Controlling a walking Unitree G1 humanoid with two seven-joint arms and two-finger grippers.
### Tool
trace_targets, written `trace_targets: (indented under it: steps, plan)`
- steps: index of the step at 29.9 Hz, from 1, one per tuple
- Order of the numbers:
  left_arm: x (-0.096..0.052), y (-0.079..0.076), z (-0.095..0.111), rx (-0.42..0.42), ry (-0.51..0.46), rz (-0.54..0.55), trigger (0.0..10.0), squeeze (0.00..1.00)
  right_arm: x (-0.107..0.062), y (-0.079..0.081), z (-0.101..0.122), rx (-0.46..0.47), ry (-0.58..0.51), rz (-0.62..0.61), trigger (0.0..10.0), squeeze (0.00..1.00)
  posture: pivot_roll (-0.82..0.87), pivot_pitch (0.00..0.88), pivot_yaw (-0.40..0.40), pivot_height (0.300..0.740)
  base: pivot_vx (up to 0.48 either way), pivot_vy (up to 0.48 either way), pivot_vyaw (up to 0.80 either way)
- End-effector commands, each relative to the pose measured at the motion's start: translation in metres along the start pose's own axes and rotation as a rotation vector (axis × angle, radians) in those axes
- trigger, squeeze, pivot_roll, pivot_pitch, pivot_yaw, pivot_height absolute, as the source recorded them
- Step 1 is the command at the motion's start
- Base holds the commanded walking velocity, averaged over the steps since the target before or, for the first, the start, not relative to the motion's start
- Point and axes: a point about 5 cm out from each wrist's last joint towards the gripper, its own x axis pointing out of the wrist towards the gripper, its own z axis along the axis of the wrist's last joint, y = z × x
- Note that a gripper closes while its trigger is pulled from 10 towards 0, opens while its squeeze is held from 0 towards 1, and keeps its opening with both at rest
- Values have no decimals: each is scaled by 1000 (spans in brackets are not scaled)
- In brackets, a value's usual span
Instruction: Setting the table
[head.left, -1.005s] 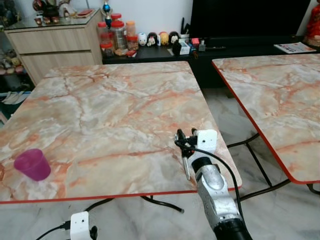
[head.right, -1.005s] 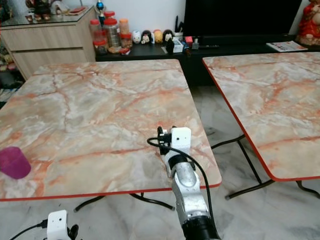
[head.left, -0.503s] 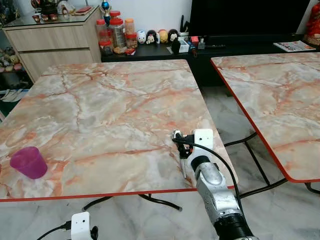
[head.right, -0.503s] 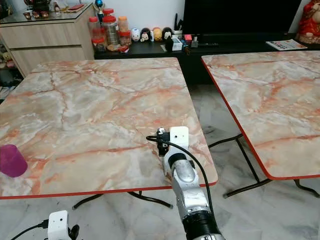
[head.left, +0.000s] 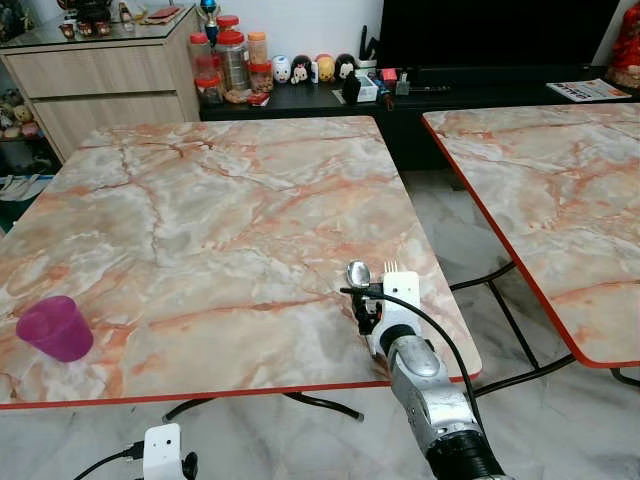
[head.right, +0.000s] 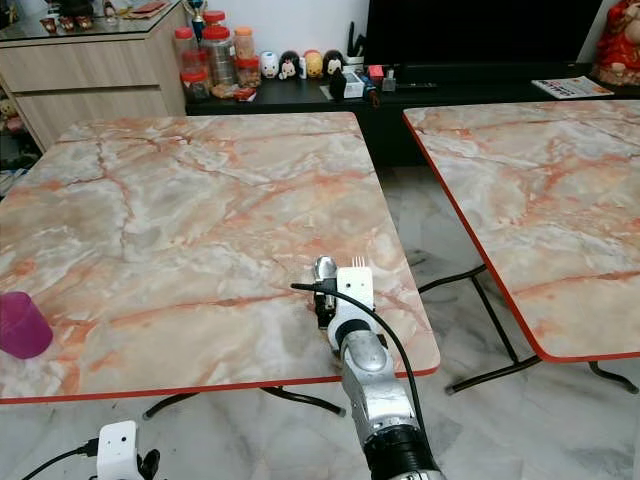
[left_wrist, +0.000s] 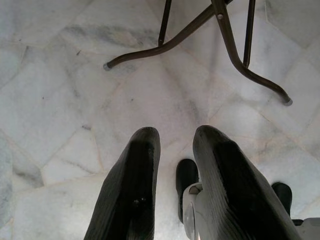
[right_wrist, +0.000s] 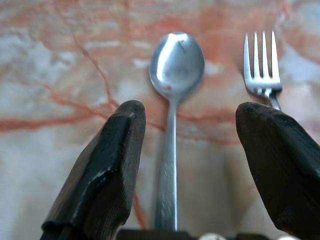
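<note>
Right pincer (right_wrist: 185, 165) has drawn back, uncovering spoon (right_wrist: 176, 70) and fork (right_wrist: 261, 70).

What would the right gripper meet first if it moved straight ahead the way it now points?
Probably the spoon, lying between the open fingers of the right gripper; the fork lies beside it. Depth is unclear.

Floor: you see pale marble tiles (head.left: 300, 440) down at 6 o'clock.
Tables: two orange marble tops, one (head.left: 200, 220) in the middle, one (head.left: 560, 190) at 3 o'clock.
Cabinets: a wooden one (head.left: 110, 85) at 11 o'clock, a long black one (head.left: 480, 95) at 1 o'clock.
Wall: white (head.left: 310, 25) at 12 o'clock.
</note>
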Motion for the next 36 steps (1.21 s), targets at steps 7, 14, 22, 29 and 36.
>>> trace_targets:
  steps: [7,14,22,29,36]
  plan:
    - [0,-2,-3,14,22,-10,10000,0,2,-2,-4,-5,29,-10,10000,0,16,0,-3,732,0,0,0]
    - [0,-5,-3,5,24,-8,10000,0,6,-3,1,-15,26,-10,10000,0,10,0,-10,732,0,0,0]
    - [0,-8,-4,-13,26,-4,10000,0,11,-1,13,-25,4,2,10000,0,4,0,-21,732,0,0,0]
    - [2,-8,-1,-18,27,-1,10000,0,17,0,17,-99,4,-2,10000,0,6,0,-26,732,0,0,0]
    - [2,-2,0,-34,32,21,10000,0,19,-1,13,-124,35,-15,10000,0,5,0,-26,732,0,0,0]
